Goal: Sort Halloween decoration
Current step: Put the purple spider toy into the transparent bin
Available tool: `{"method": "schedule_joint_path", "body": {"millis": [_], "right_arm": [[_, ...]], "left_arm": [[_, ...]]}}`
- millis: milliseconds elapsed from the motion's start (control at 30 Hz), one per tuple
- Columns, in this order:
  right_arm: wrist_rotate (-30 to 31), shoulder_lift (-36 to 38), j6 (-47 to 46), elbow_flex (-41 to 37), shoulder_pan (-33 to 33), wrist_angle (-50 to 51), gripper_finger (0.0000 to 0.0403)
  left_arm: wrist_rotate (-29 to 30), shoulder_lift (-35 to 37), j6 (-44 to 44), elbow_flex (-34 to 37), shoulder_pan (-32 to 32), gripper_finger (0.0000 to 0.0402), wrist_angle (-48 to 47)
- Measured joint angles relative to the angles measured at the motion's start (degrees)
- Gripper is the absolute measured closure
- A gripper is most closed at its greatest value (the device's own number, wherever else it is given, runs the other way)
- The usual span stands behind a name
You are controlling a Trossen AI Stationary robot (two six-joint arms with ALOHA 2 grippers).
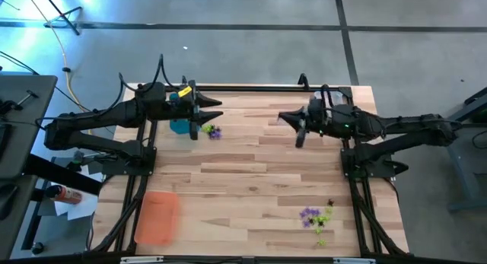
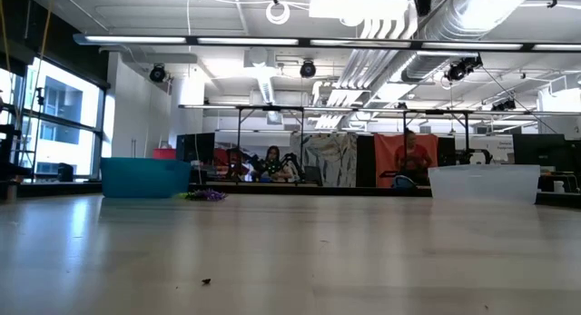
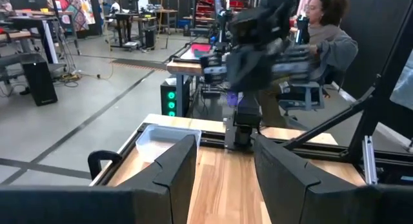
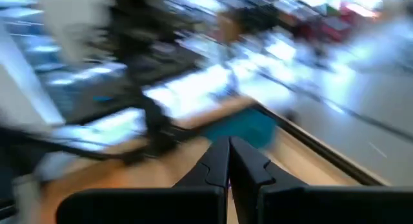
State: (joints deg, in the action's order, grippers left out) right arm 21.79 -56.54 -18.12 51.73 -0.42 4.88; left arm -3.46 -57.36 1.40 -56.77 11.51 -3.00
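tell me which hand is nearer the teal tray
Left. The left hand hovers right beside the teal tray, fingers apart. The right hand, shut, is across the table, well off from it.

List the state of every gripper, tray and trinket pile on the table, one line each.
left gripper: open, empty, raised by the teal tray
right gripper: shut, empty
teal tray: upright, under the left arm
clear tray: upright
orange tray: flat on table
small trinket cluster: loose beside teal tray
large trinket pile: scattered, unsorted
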Motion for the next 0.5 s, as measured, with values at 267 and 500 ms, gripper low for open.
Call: {"method": "schedule_joint_path", "body": {"millis": [267, 500], "right_arm": [[5.86, -11.73, -16.25, 12.32, -15.20, 52.34, 0.0403], [9.25, -12.60, -22.25, 1.04, -25.08, 60.36, 0.0403]], "left_arm": [[0.09, 0.00, 0.04, 0.00, 0.02, 0.0261, 0.14], [0.13, 0.00, 1.52, 0.00, 0.07, 0.0261, -0.16]]}}
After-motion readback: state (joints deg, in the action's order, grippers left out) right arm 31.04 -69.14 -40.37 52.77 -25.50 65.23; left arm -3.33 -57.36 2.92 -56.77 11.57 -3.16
